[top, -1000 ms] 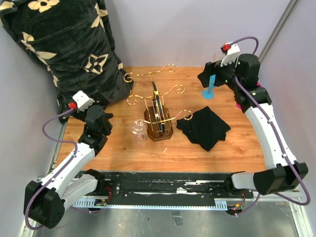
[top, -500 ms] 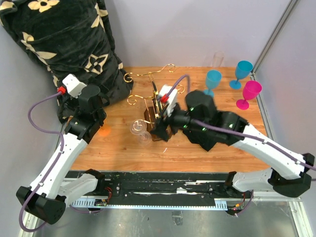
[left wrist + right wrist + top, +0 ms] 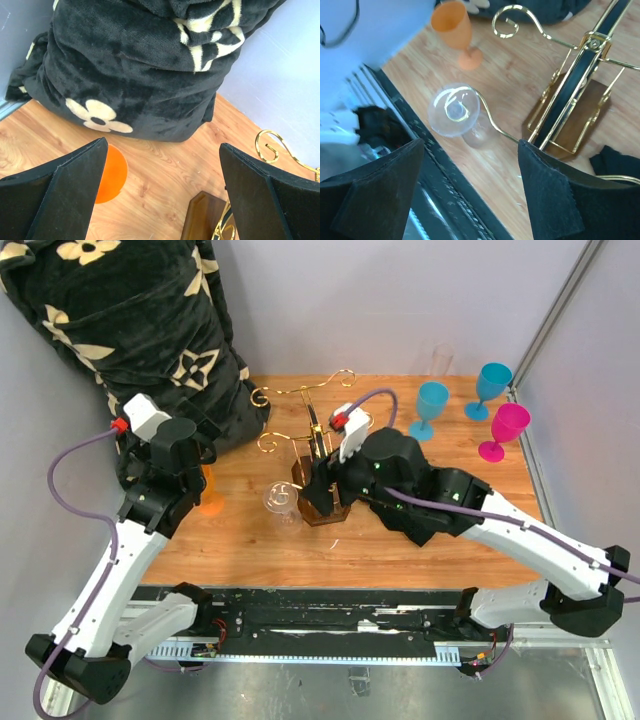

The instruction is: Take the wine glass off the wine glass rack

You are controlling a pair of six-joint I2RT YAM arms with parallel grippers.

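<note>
The gold wire wine glass rack (image 3: 322, 455) stands on its brown wooden base mid-table. A clear wine glass (image 3: 282, 499) hangs upside down from its front-left scroll arm. In the right wrist view the glass (image 3: 454, 111) hangs by its foot on the gold arm, left of the rack (image 3: 580, 95). My right gripper (image 3: 318, 490) (image 3: 470, 200) is open and empty, above the table between glass and rack. My left gripper (image 3: 200, 465) (image 3: 162, 200) is open and empty, left of the rack, whose base (image 3: 205, 220) shows at its lower right.
An orange wine glass (image 3: 208, 490) (image 3: 457, 30) stands left of the rack; its foot (image 3: 111, 172) is by my left finger. A black flowered blanket (image 3: 130, 330) fills the back left. Two blue glasses (image 3: 432, 405) and a pink one (image 3: 508, 430) stand back right. A black cloth (image 3: 615, 155) lies right of the rack.
My right arm has swung from the back right corner over to the rack and now hangs just right of the clear glass. My left arm has lifted and drawn back, uncovering the orange glass.
</note>
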